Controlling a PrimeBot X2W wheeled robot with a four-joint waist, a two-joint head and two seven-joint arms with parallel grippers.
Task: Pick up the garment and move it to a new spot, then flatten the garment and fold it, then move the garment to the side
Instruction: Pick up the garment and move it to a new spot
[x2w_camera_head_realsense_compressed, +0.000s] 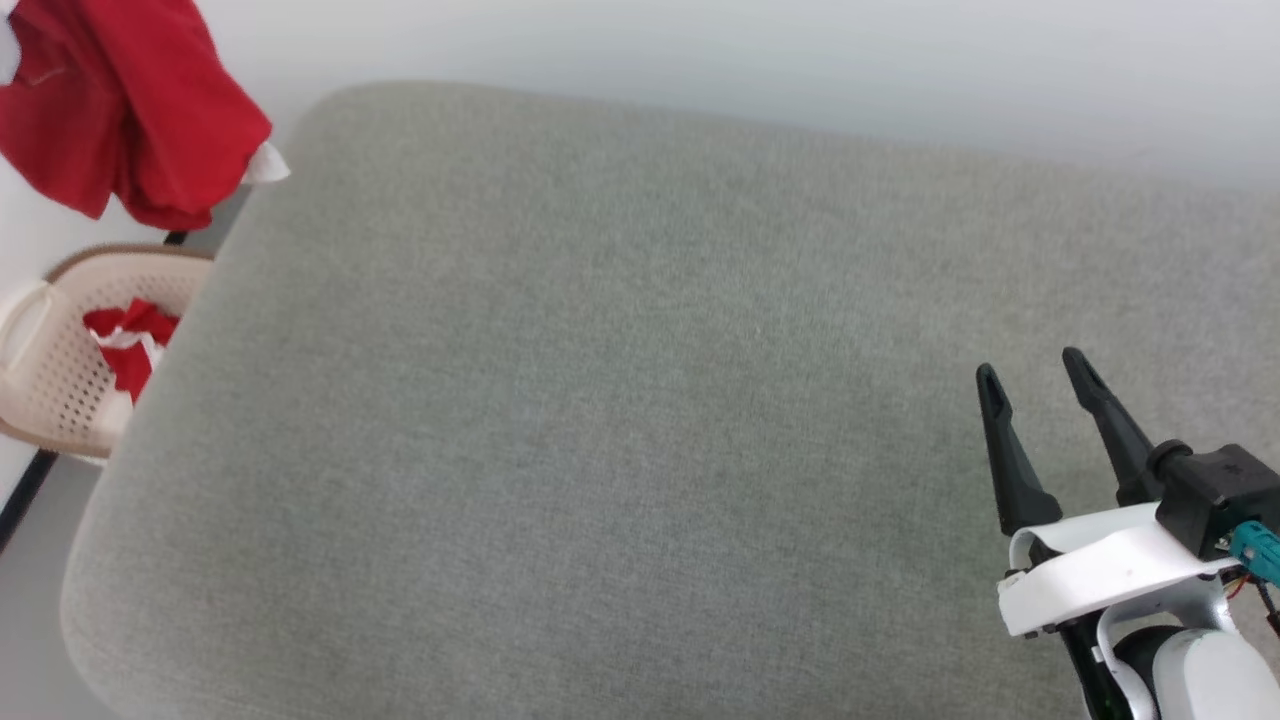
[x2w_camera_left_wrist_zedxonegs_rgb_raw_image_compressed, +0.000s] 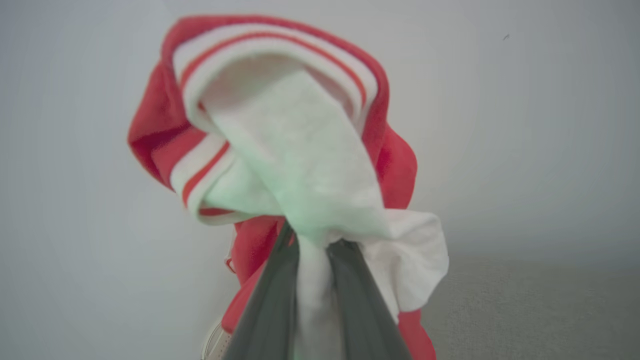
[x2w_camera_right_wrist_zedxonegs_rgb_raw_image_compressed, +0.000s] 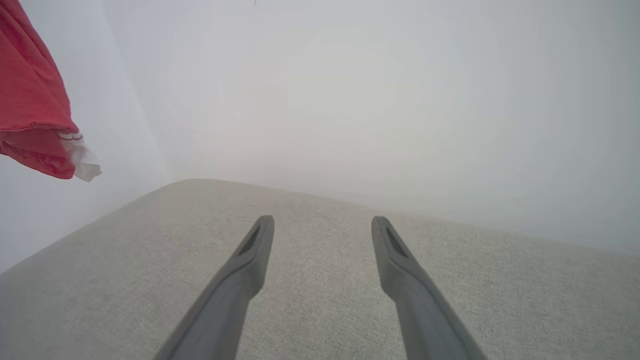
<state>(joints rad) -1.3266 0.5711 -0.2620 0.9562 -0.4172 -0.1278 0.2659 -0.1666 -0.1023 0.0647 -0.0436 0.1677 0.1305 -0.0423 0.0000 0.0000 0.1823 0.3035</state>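
Note:
The garment (x2w_camera_head_realsense_compressed: 120, 110), a red jersey with white parts, hangs in the air at the head view's top left, past the left end of the grey cushioned surface (x2w_camera_head_realsense_compressed: 620, 400). In the left wrist view my left gripper (x2w_camera_left_wrist_zedxonegs_rgb_raw_image_compressed: 312, 237) is shut on a white fold of the garment (x2w_camera_left_wrist_zedxonegs_rgb_raw_image_compressed: 300, 150), whose red-and-white striped trim bunches above the fingers. The garment's lower red edge (x2w_camera_right_wrist_zedxonegs_rgb_raw_image_compressed: 35, 110) also dangles at the far left of the right wrist view. My right gripper (x2w_camera_head_realsense_compressed: 1032, 366) hovers open over the surface's right side, holding nothing; its fingers (x2w_camera_right_wrist_zedxonegs_rgb_raw_image_compressed: 250, 255) stand wide apart.
A cream perforated basket (x2w_camera_head_realsense_compressed: 50, 370) sits on the floor left of the cushioned surface, with a small red-and-white cloth lump (x2w_camera_head_realsense_compressed: 130, 345) inside. A pale wall runs behind the surface. A dark strip crosses the floor at lower left.

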